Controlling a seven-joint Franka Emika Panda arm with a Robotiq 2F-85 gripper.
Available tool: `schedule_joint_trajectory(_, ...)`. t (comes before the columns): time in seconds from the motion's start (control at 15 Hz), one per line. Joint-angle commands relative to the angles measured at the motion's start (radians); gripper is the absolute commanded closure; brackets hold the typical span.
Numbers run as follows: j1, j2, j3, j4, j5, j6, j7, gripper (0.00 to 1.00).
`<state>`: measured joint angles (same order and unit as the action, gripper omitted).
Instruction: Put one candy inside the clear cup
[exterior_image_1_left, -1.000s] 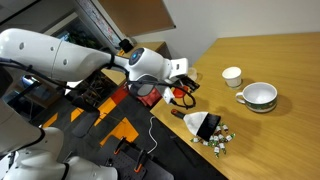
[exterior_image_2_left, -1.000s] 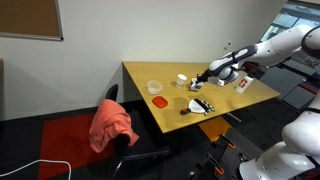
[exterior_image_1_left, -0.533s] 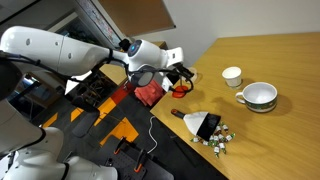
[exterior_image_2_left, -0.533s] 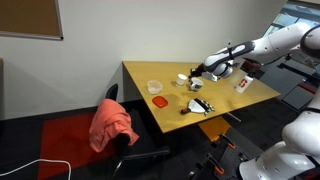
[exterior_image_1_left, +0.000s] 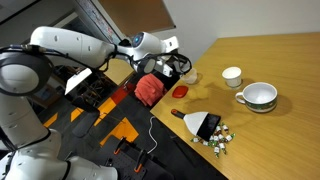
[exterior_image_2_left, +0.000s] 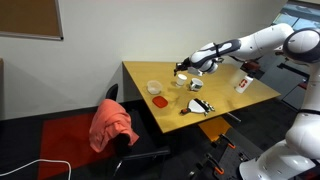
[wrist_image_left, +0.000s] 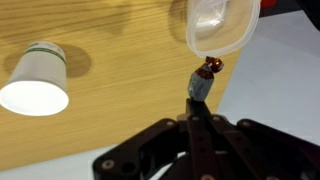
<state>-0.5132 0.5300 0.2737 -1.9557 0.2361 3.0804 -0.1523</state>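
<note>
My arm has swung away from the black-and-white dustpan-like tool (exterior_image_1_left: 205, 125) and its spilled sweets (exterior_image_1_left: 218, 140), across the wooden table (wrist_image_left: 120, 50) toward its edge. My claw (wrist_image_left: 198, 90) is clenched on one small reddish-brown wrapped candy (wrist_image_left: 209, 68), pinched at the fingertips. The short see-through clear cup (wrist_image_left: 222, 25) stands at the table's edge, its rim just beside the candy in the wrist view. A small white paper cup (wrist_image_left: 35, 82) sits well apart.
</note>
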Motion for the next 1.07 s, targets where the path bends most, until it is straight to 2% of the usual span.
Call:
schedule_joint_trajectory(0.0, 0.109, 0.091, -0.064, 0.097, -0.029, 0.025, 0.023, 1.00)
schedule_joint_trajectory(0.2, 0.163, 0.146, -0.082, 0.144, -0.053, 0.035, 0.017, 1.00)
schedule_joint_trajectory(0.27, 0.131, 0.106, -0.063, 0.096, -0.042, 0.010, 0.013, 1.00)
schedule_joint_trajectory(0.67, 0.132, 0.122, -0.064, 0.103, -0.045, 0.010, 0.014, 0.98)
schedule_joint_trajectory(0.87, 0.110, 0.172, -0.008, 0.150, -0.035, 0.030, 0.001, 1.00)
schedule_joint_trajectory(1.0, 0.137, 0.198, -0.020, 0.182, -0.043, 0.034, 0.015, 1.00)
